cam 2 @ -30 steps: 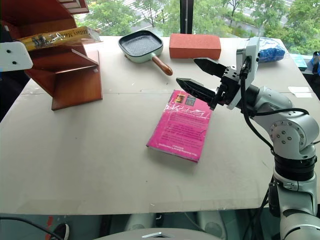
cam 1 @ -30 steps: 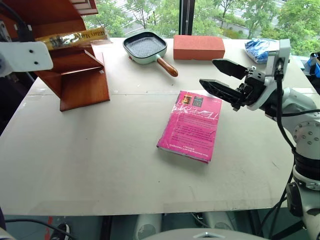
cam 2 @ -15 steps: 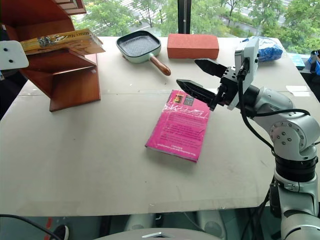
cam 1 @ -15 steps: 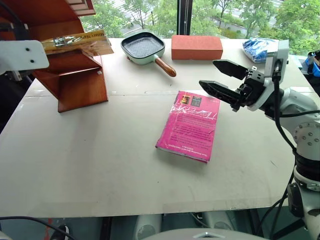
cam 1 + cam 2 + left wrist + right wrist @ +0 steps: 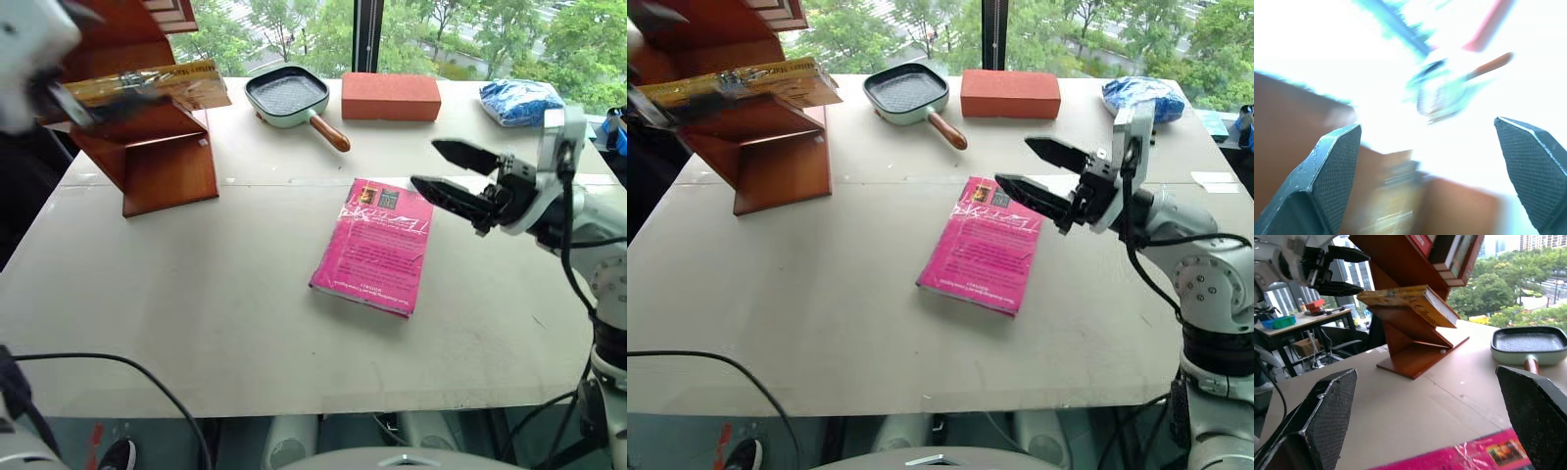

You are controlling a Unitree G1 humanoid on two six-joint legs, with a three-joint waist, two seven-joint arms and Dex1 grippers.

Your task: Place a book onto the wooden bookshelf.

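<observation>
The yellow-orange book (image 5: 157,84) lies flat on a slanted board of the reddish-brown wooden bookshelf (image 5: 162,157) at the table's far left, its end jutting past the board. In the right wrist view the book (image 5: 1410,301) rests on the bookshelf (image 5: 1415,352), and my left gripper (image 5: 1354,270) stands open close beside the book's end with nothing between its fingers. In the left wrist view my left gripper (image 5: 1426,123) is spread wide and empty. My right gripper (image 5: 426,164) hangs open over the table by the pink book's right edge.
A pink book (image 5: 374,245) lies mid-table. Behind it are a green square pan with a wooden handle (image 5: 286,93), an orange-red brick (image 5: 390,96) and a blue bag (image 5: 516,100). More books stand in the bookshelf's upper compartment (image 5: 1454,254).
My left gripper has opened and let go of the yellow-orange book, which stays on the shelf board. The left hand has swung and rolled. My right gripper has sunk a little.
</observation>
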